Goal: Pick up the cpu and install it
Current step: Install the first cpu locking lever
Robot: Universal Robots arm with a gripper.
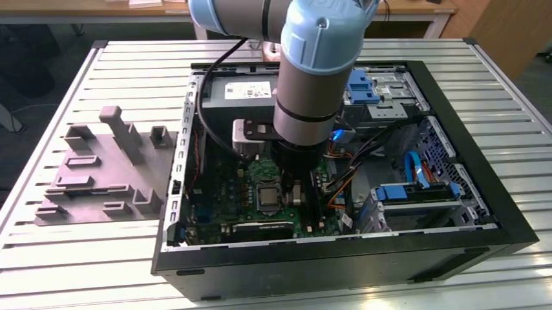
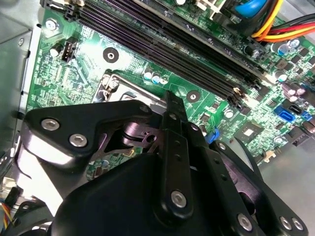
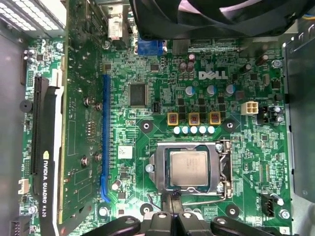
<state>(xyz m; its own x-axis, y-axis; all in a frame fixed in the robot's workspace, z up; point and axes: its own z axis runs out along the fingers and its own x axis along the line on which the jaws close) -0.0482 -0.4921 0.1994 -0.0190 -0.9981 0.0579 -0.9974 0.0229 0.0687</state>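
The cpu (image 3: 189,168), a small silvery-grey square with a pale rim, lies flat inside the open metal socket frame (image 3: 224,167) on the green motherboard. My gripper (image 3: 171,200) hangs just off one edge of the socket, its two black fingers pressed together with nothing between them. In the second wrist view the gripper (image 2: 170,101) and its black linkage cover most of the socket, and a corner of the socket frame (image 2: 114,82) shows. In the exterior view the arm (image 1: 306,97) reaches down into the open computer case over the socket (image 1: 265,195).
A graphics card (image 3: 74,123) stands along one side of the socket and a black fan (image 3: 211,14) along another. Memory slots (image 2: 172,44) and coloured cables (image 2: 280,27) lie nearby. A grey fixture tray (image 1: 103,168) sits on the slatted table at the exterior view's left.
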